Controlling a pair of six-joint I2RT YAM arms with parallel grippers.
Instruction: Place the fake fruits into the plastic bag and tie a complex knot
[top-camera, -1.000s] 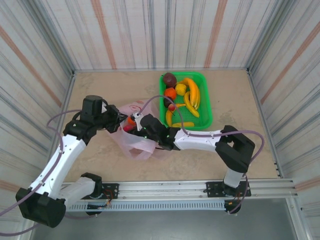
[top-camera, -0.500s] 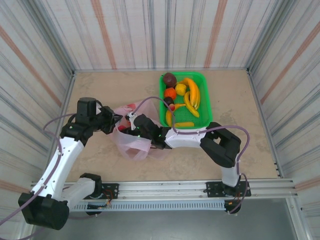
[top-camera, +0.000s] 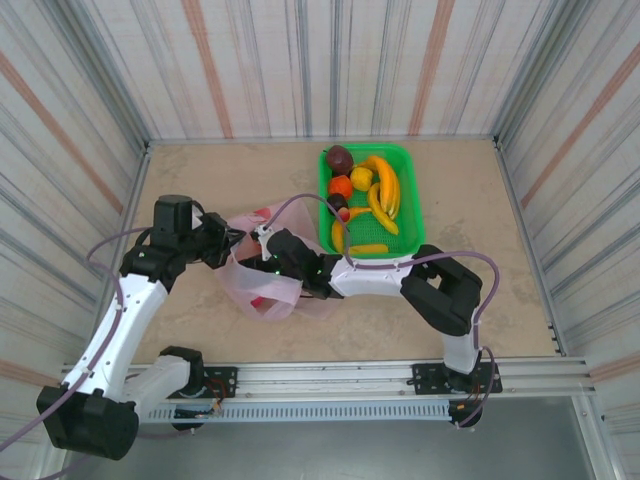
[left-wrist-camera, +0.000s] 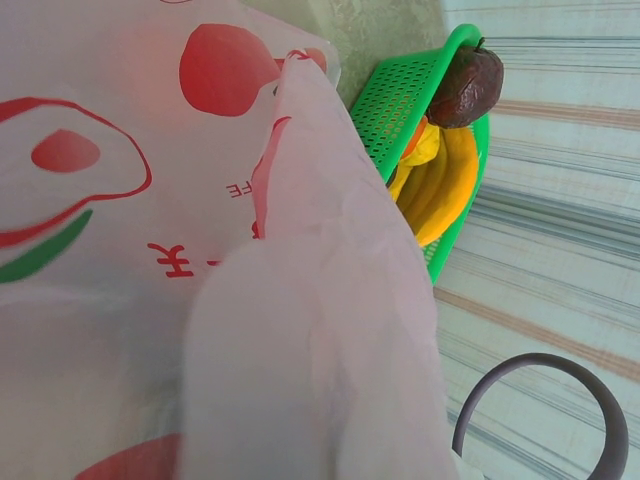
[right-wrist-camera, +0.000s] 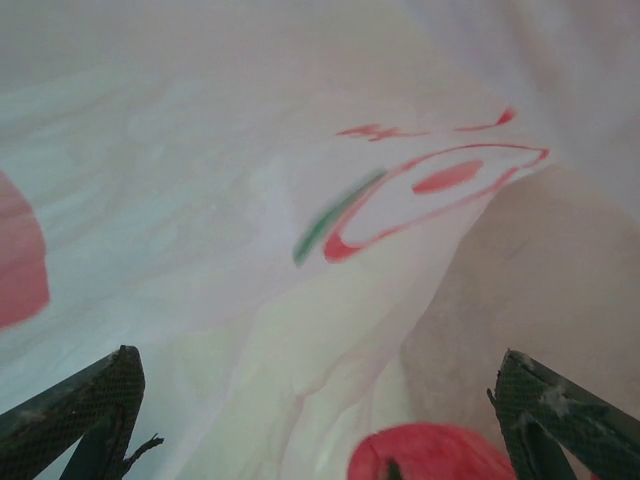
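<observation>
The left gripper (top-camera: 229, 243) grips the rim of the thin translucent pink plastic bag (top-camera: 268, 295). The right gripper (right-wrist-camera: 315, 400) sits inside that bag, jaws spread wide, a round red plastic fruit (right-wrist-camera: 430, 458) lying untouched between its fingers. More toy fruits (top-camera: 385, 190) lie in the green mesh basket (top-camera: 413, 210) to its right.

Right wrist view: the bottom edge cuts off a red fruit (right-wrist-camera: 430, 455), and the lower corners clip the fingers (right-wrist-camera: 80, 405) of the right gripper (right-wrist-camera: 315, 365). Left wrist view: the plastic bag (left-wrist-camera: 150, 300) hides the green basket's (left-wrist-camera: 400, 95) lower left.
</observation>
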